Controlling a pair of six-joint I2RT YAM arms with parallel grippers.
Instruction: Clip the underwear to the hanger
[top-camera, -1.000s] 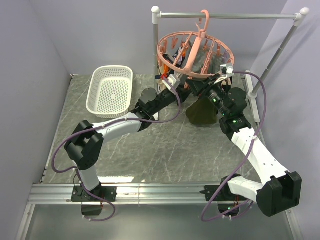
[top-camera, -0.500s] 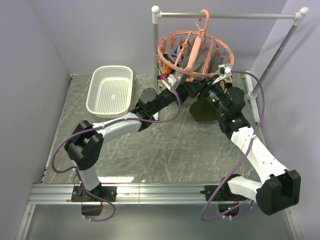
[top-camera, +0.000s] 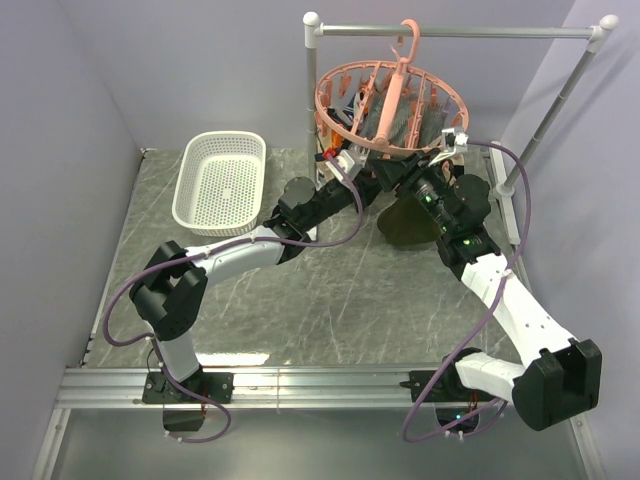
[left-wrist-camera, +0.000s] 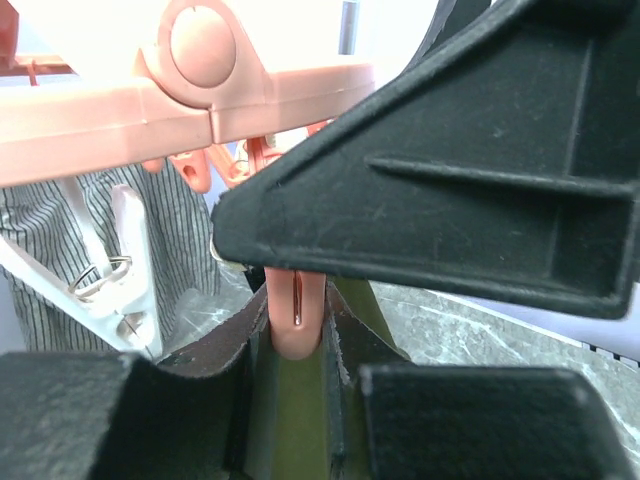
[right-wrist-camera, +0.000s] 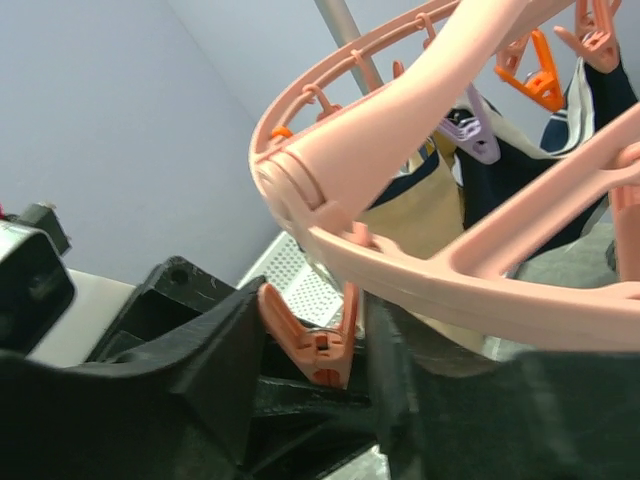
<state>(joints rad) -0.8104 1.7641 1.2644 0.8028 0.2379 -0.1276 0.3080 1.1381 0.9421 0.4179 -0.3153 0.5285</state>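
The salmon-pink ring hanger hangs by its hook from the rail; it also fills the top of the left wrist view and the right wrist view. The olive underwear hangs below the ring's near edge. My left gripper is shut on a fold of the underwear, held up right under a pink peg. My right gripper is closing around that peg's handles, one finger on each side.
A white basket stands at the back left. The grey rail stand crosses the back. A striped garment and other clipped clothes hang inside the ring. A white peg dangles left of the pink one.
The ring has kept about the same tilt and height. Both grippers and the underwear are about where they were.
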